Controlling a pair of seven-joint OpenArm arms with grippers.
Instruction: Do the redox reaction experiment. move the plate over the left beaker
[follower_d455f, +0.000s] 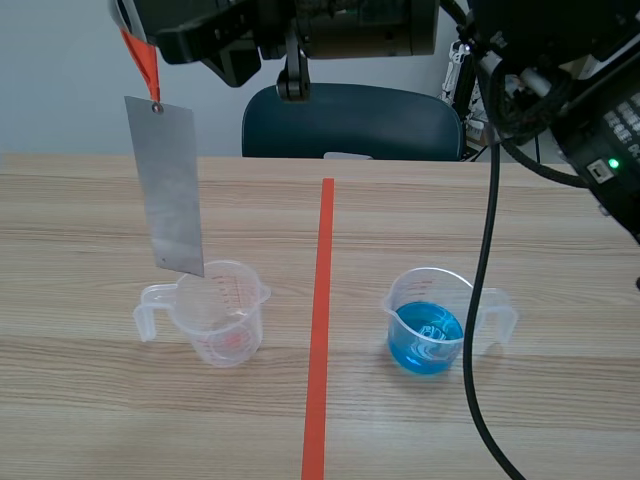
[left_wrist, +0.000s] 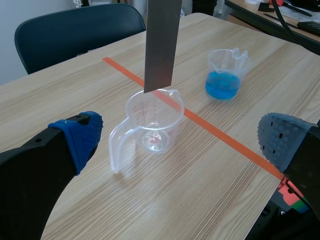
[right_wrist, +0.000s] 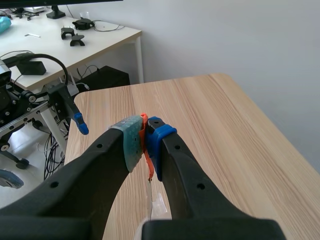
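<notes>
right claw (right_wrist: 145, 142) pinches orange tab (right_wrist: 144, 120); scene view shows plate (follower_d455f: 170, 190) over left beaker (follower_d455f: 225, 320); left claw (left_wrist: 182, 137) gapes empty.

- A grey metal plate (follower_d455f: 170, 190) hangs slightly tilted from an orange strap (follower_d455f: 143, 60), its lower edge over the left beaker's (follower_d455f: 215, 320) rim.
- This clear beaker stands on the bench (follower_d455f: 100, 420), left of the orange tape line (follower_d455f: 320, 330).
- The right beaker (follower_d455f: 430, 325) holds blue liquid.
- A black cable (follower_d455f: 480, 300) hangs beside it.
- A dark chair (follower_d455f: 350, 120) stands behind.
</notes>
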